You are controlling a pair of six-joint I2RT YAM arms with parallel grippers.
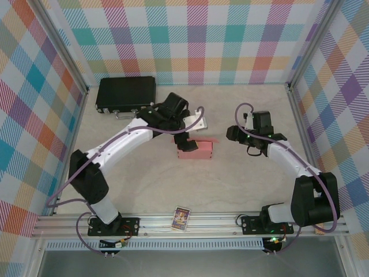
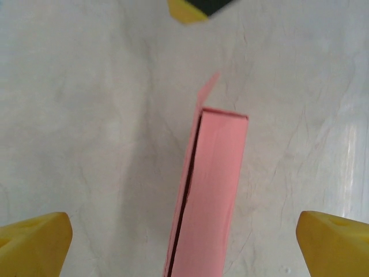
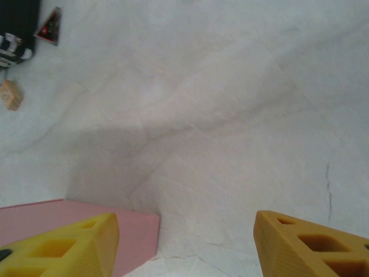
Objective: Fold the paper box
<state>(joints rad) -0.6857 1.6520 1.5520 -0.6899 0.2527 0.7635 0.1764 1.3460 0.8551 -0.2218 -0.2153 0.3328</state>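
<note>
Left arm (image 1: 124,138) over paper box (image 1: 195,151), jaws wide, right arm (image 1: 288,158) bent nearby

The paper box (image 1: 195,150) is salmon-pink thin card, folded into a small rectangular box at the middle of the table (image 1: 144,184). A loose flap juts from its top edge toward 2 o'clock. One long seam gapes dark.

Left arm (image 1: 124,138) and right arm (image 1: 288,160) are white shells with chunky black joints, purple cables alongside. Fingers (image 2: 34,242) are yellow wedges.
</note>
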